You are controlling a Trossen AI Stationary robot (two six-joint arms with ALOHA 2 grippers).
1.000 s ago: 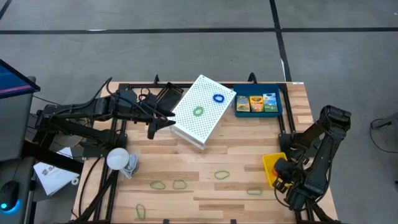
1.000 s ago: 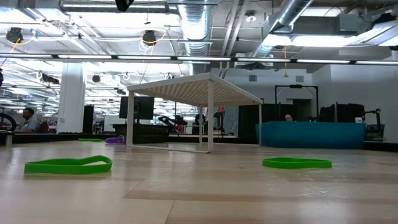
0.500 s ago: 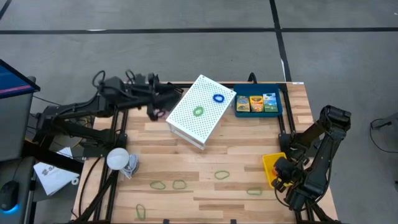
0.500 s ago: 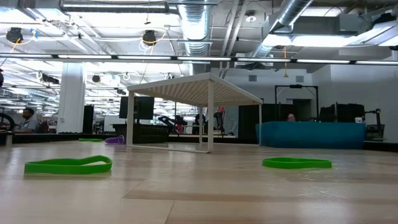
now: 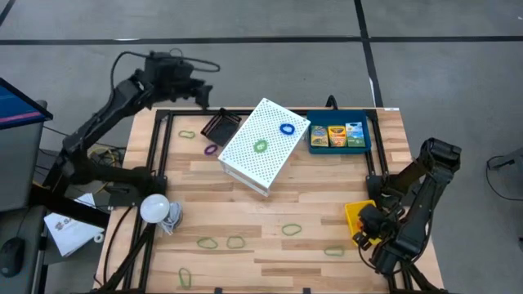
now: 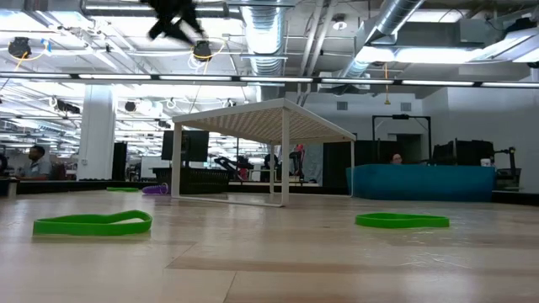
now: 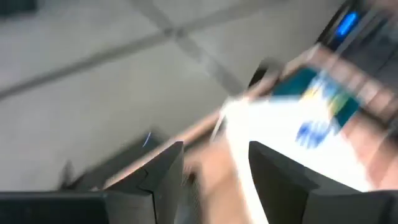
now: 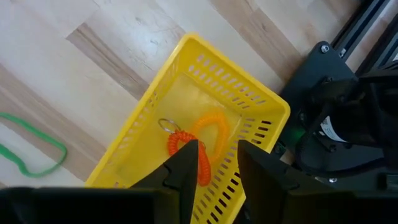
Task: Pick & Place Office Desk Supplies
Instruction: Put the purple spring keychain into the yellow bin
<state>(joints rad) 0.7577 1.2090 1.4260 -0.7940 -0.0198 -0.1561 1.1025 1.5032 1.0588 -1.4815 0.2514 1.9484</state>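
Now our left gripper (image 5: 198,91) is up past the far-left table edge, fingers apart w/ nothing between them; a sec ago it was about as high beside the white shelf (image 5: 260,148), so we judge that drop done & the arm pulling back. Right gripper (image 8: 217,163) hangs over the yellow tray (image 8: 270,106), part open, holding nothing; an orange coil (image 8: 199,140) lies inside. Black tray (image 5: 219,125) sits far-left, crayon packs (image 5: 336,135) in the blue tray (image 5: 365,147), green bands (image 5: 292,229) loose near the front edge.
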